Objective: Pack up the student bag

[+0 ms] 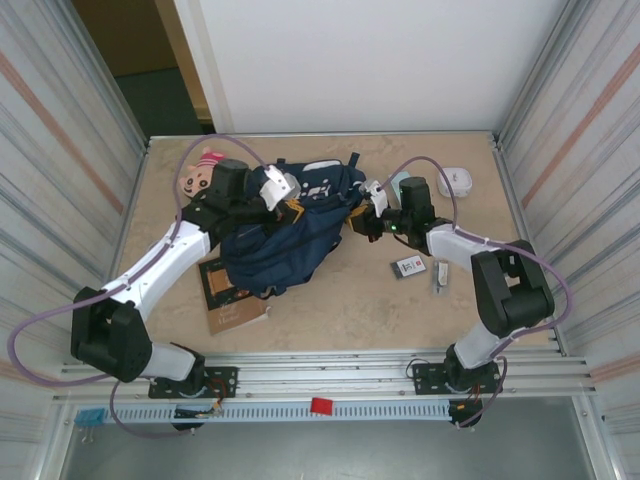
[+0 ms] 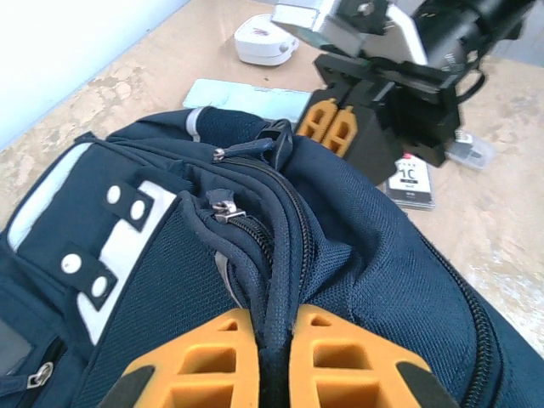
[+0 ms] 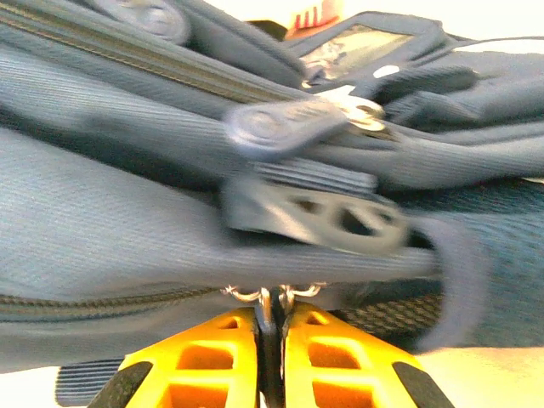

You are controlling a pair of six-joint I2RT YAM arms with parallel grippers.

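Both grippers clamped on the bag [image 1: 285, 240] at mid-table.

I see the bag lying in the middle of the tan table [image 1: 380, 310], its left edge overlapping a brown notebook [image 1: 228, 295]. My left gripper [image 2: 274, 344] is closed tight on a ridge of fabric along the zipper seam. My right gripper [image 3: 270, 316] is closed on a metal zipper pull at the bag's right end. The 2 grippers face each other across the bag. Open room lies in front of the bag toward the arm bases. To the right sit a card [image 1: 408, 266] and a white case [image 1: 455, 182], and a plush head [image 1: 200, 178] crowds the far left. Ribbed metal walls [image 1: 60, 150] close both sides; a white wall [image 1: 380, 60] stands behind.
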